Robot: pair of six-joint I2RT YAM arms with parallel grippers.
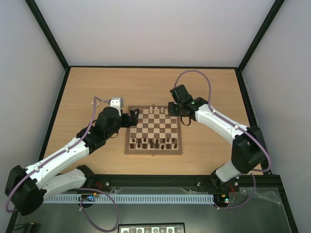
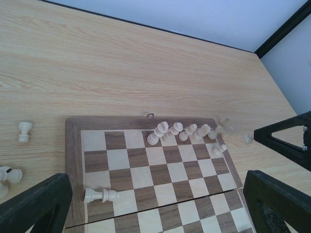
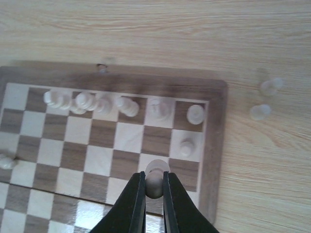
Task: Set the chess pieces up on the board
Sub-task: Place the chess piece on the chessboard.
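Two white walls (image 1: 29, 73) flank the pale wooden table (image 1: 97, 87) carrying the board (image 1: 153, 151). The right end effector (image 3: 154, 179) pinches a cream chess piece (image 3: 156, 170); the left end effector (image 2: 155, 201) gapes wide.

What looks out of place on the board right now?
One pale chess piece lies on its side on the board, near its border; a few more sit off the board on the table.

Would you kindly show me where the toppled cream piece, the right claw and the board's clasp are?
toppled cream piece (image 2: 100, 195), left wrist view, middle of its body.
right claw (image 3: 154, 176), right wrist view, midway between its fingertips.
board's clasp (image 2: 150, 115), left wrist view, its small ring.
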